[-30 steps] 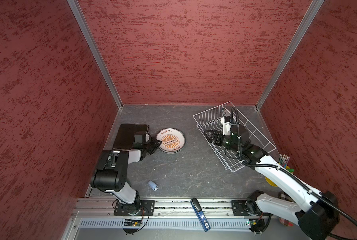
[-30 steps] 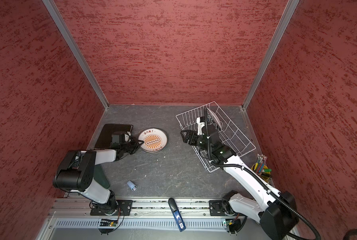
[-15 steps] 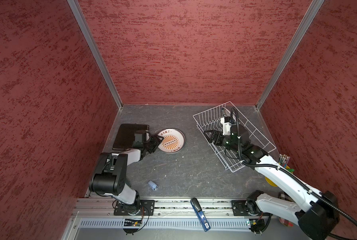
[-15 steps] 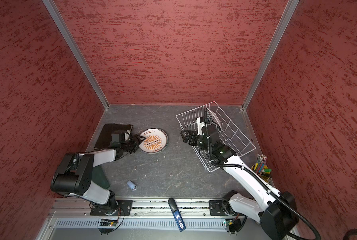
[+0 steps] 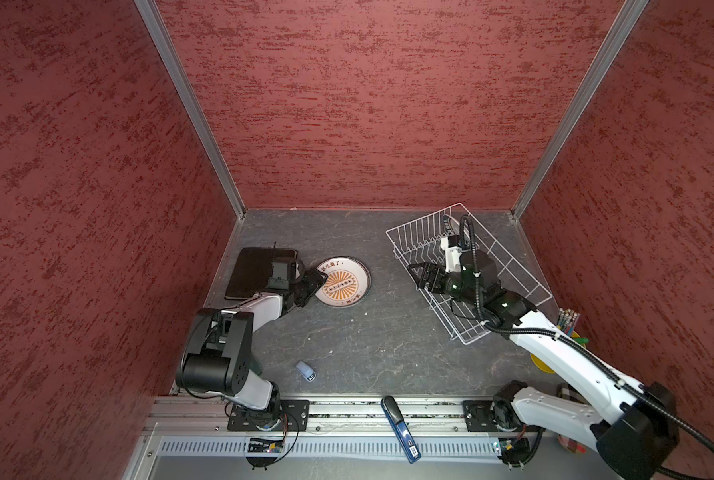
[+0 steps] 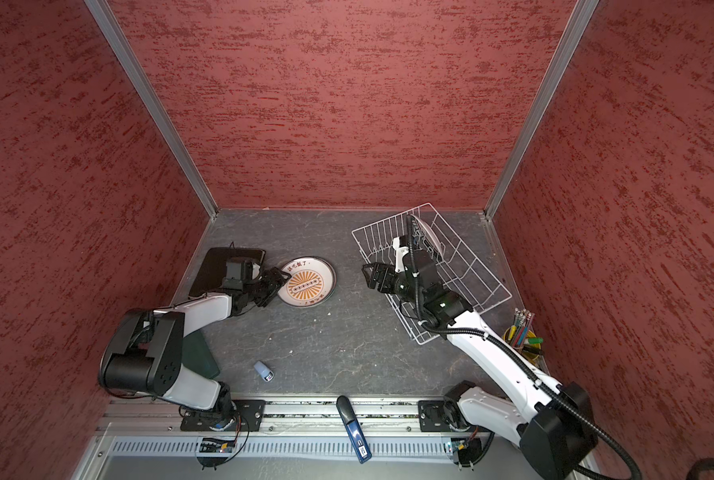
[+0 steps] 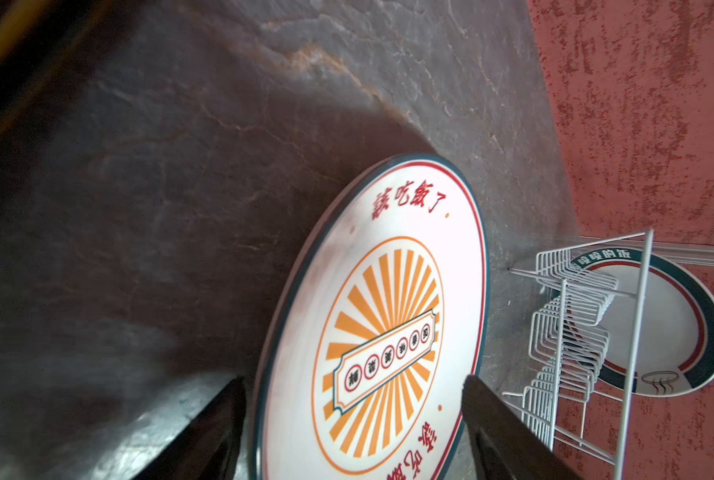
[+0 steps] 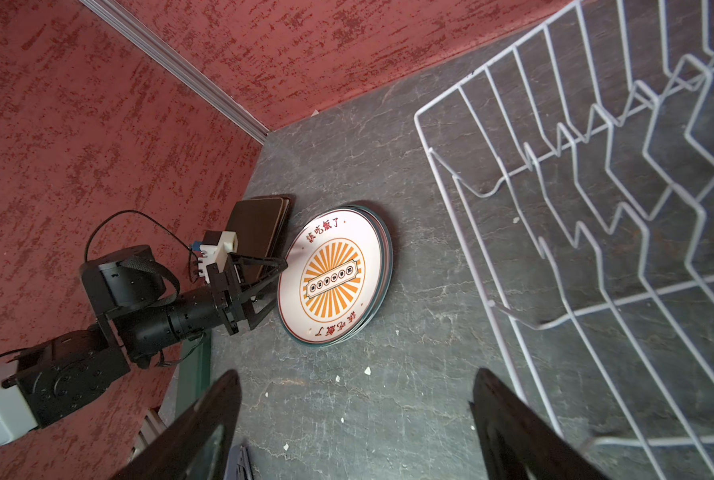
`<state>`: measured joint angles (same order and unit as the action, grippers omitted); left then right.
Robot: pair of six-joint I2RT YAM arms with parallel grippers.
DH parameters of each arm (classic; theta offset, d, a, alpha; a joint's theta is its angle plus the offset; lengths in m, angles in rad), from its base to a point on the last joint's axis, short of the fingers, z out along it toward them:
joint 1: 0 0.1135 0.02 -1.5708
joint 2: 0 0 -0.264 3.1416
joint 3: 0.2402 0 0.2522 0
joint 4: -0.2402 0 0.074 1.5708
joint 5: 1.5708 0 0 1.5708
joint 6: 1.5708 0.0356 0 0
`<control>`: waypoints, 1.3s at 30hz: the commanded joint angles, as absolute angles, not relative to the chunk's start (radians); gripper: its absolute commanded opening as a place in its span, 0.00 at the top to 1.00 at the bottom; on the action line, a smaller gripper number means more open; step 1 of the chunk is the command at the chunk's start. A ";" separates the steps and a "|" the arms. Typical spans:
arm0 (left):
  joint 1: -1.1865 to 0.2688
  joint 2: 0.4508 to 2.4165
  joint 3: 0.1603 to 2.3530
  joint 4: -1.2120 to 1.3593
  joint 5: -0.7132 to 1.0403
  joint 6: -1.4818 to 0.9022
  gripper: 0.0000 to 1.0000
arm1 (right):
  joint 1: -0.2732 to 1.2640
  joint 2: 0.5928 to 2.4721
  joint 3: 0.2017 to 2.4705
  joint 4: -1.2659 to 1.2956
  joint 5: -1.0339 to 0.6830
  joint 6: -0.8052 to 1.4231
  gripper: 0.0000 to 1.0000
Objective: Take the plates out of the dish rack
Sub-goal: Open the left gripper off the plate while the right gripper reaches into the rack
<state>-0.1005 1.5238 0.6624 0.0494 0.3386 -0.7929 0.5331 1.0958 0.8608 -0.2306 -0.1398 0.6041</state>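
One round white plate with a teal rim stands up on its edge at the far end of the dish rack, and in a top view it shows as a white curve behind the wires. The other slots of the white wire rack have no plates in them. The rack sits on the right side of the grey worktop, near the back corner. The round sunburst plate lies flat on the worktop, well apart from the rack, on the left side. In the right wrist view a second round rim peeks out from under the plate. Just beside it, closer to the left wall, the dark brown square plate lies flat too. The left claw is low at the near edge of the sunburst plate. Its jaws are spread wide, and the left wrist view shows the plate's edge between the two dark fingers. The right claw hangs over the rack's left edge, spread wide with nothing in it. A small blue-grey thing lies near the front of the worktop. A blue and black tool rests on the front rail. A cup of pens stands by the right wall.
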 commanded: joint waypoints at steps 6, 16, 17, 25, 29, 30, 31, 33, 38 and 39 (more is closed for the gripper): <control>-0.137 1.505 0.671 -0.023 0.249 -0.753 0.10 | 0.525 1.080 0.921 -0.325 -0.041 0.562 0.12; -0.154 1.405 0.677 -0.066 0.230 -0.726 0.06 | 0.508 1.140 1.084 -0.543 0.278 0.386 0.12; -0.155 1.384 0.672 -0.066 0.231 -0.723 0.07 | 0.505 1.161 1.112 -0.569 0.318 0.358 0.12; -0.176 1.247 0.636 -0.067 0.235 -0.669 0.06 | 0.500 1.351 1.311 -0.701 0.684 0.148 0.11; -0.184 1.242 0.640 -0.080 0.266 -0.667 0.06 | 0.488 1.444 1.348 -0.662 0.759 0.014 0.11; -0.186 1.243 0.641 -0.080 0.271 -0.667 0.06 | 0.480 1.471 1.358 -0.660 0.761 -0.005 0.11; -0.191 1.242 0.640 -0.081 0.272 -0.668 0.06 | 0.469 1.507 1.376 -0.663 0.763 -0.023 0.11; -0.201 1.247 0.636 -0.077 0.267 -0.668 0.06 | 0.448 1.567 1.422 -0.683 0.769 -0.050 0.11; -0.205 1.266 0.637 -0.072 0.276 -0.672 0.06 | 0.407 1.725 1.532 -0.755 0.825 -0.112 0.12; -0.206 1.267 0.638 -0.072 0.278 -0.672 0.06 | 0.398 1.746 1.543 -0.756 0.832 -0.122 0.14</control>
